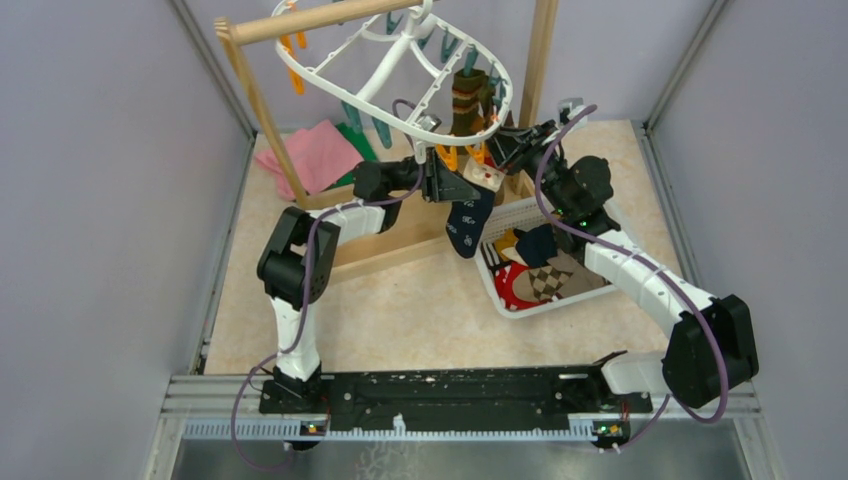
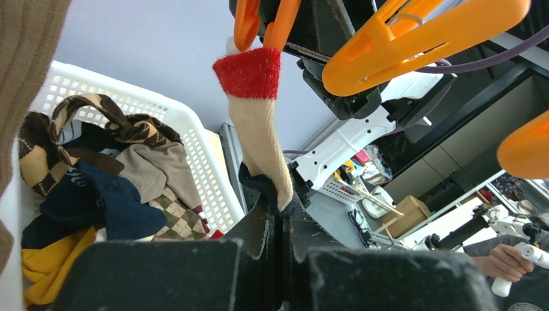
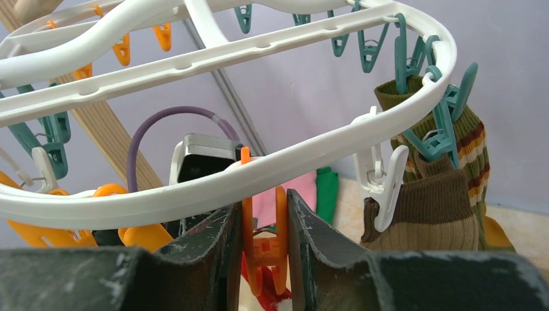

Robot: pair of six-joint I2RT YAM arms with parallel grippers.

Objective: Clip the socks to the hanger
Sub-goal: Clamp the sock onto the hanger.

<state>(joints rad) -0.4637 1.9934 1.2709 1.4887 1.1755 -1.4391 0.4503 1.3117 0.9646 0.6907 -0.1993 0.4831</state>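
Observation:
The white oval hanger [image 1: 330, 75] hangs from the wooden rack, with teal and orange clips. An olive-brown striped sock [image 1: 467, 100] is clipped to its right end and also shows in the right wrist view [image 3: 469, 142], beside a brown-tan sock [image 3: 427, 220] held by a white clip. My left gripper [image 1: 452, 190] is shut on a navy sock [image 1: 470, 228] with a tan and red cuff [image 2: 256, 97], whose red top sits between the prongs of an orange clip [image 2: 262, 19]. My right gripper [image 3: 262, 214] is shut on an orange clip [image 3: 262, 249] just under the ring [image 3: 272, 172].
A white slotted basket [image 1: 560, 302] at the right holds several socks: argyle, navy, red, yellow. It also shows in the left wrist view [image 2: 207, 162]. The wooden pole rack [image 1: 262, 115] stands at the back. Pink [image 1: 310, 155] and green cloths lie behind it. Grey walls enclose the table.

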